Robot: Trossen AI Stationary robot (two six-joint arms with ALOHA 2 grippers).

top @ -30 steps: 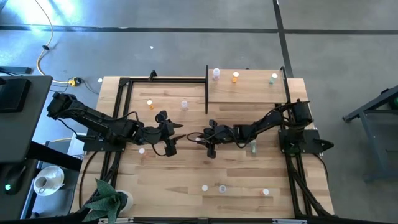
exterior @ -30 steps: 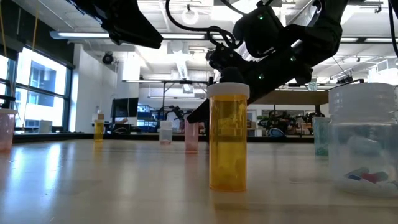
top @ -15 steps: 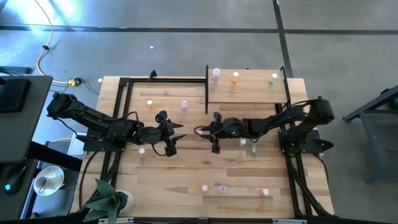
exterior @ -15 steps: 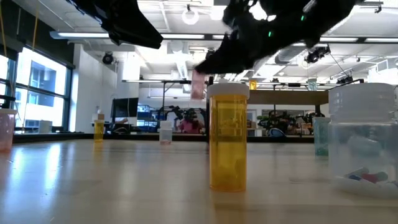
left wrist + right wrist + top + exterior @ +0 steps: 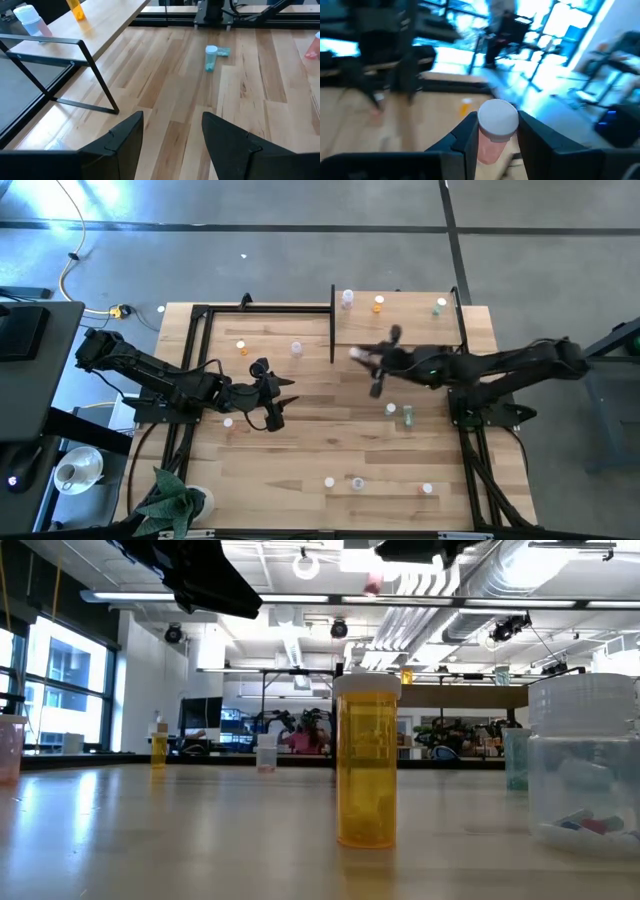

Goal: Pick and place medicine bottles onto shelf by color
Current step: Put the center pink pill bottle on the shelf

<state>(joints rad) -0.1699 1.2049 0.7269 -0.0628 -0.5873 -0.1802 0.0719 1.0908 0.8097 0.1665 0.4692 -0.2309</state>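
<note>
My right gripper (image 5: pixel 362 356) is shut on a pink medicine bottle (image 5: pixel 492 134) with a white cap, high above the table in front of the shelf (image 5: pixel 400 330). In the low view the pink bottle (image 5: pixel 372 584) shows near the ceiling line. The pale shelf has three bottles standing on its far edge: a clear one (image 5: pixel 347 298), an orange one (image 5: pixel 378 304) and a green one (image 5: pixel 440 305). My left gripper (image 5: pixel 172 142) stands open and empty over the table's left middle (image 5: pixel 280 398). A green bottle (image 5: pixel 211 56) lies on its side on the tabletop. My right gripper pinches the pink bottle's body just under its white cap (image 5: pixel 489 147) between its two fingers (image 5: pixel 465 137). The fingers reach nearly level from the table's right side. The bottle lies nearly level in the hold, lifted clear of the table.
Loose bottles stand on the tabletop: orange (image 5: pixel 241 347) and clear (image 5: pixel 296 349) at far left, several along the near edge (image 5: pixel 358 481), one green (image 5: pixel 390 409) by the green one. Black metal posts (image 5: pixel 332 320) edge the shelf. A potted plant (image 5: pixel 175 500) sits at the near left corner.
My right gripper has lifted the pink bottle off the table and swung up, toward the far edge and the shelf, tipping from pointing down to nearly level. The bottle has risen and tipped with it, clear of the table.
</note>
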